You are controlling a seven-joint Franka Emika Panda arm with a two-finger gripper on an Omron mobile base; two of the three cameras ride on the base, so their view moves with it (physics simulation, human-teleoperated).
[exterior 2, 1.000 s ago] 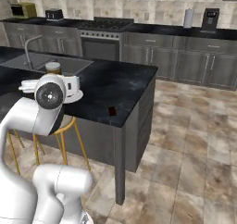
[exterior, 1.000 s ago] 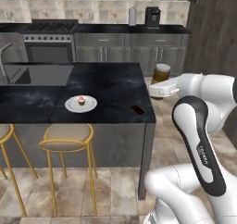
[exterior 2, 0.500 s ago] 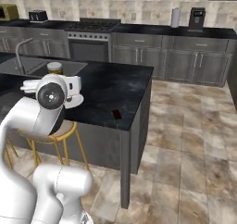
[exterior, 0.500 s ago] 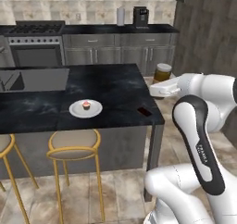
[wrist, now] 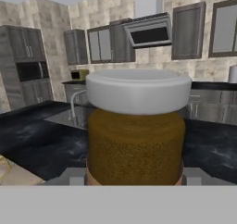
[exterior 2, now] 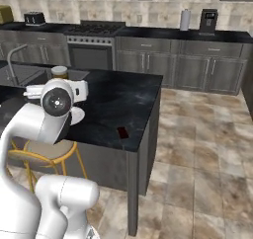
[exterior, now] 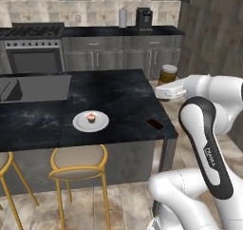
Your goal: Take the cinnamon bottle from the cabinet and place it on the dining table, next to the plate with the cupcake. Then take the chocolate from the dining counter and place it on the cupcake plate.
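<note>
The small brown cylindrical cinnamon bottle (exterior: 167, 75) with its white lid stands upright in the grip of the white arm's fingers (exterior: 163, 89), its long axis vertical and the lid on top. In the left base view it hangs in the air just off the right end of the tabletop (exterior: 114, 96), above the floor rather than over the black marble. In the hand view the bottle (wrist: 137, 126) sits square in front of the camera, lid level, with the fingers pinching its lower body from either side; the finger tips themselves are mostly hidden behind it. In the right base view the lid (exterior 2: 59, 72) peeks above the white hand.

On the long island's glossy black marble tabletop, the round white plate (exterior: 81, 125) lies near the front edge, roughly midway along, and carries the tiny pink-frosted cupcake (exterior: 91, 117) upright at its centre. The small flat dark brown chocolate bar (exterior: 155, 124) lies flat near the front right corner, well apart from the plate, its long axis running diagonally to the front edge.

Two gold-legged stools (exterior: 78, 158) stand below the front edge. Behind the island, grey base cabinets (exterior 2: 197, 70) under a black worktop carry a dark coffee machine (exterior: 144, 18). The floor (exterior 2: 202, 149) is beige stone tile.
</note>
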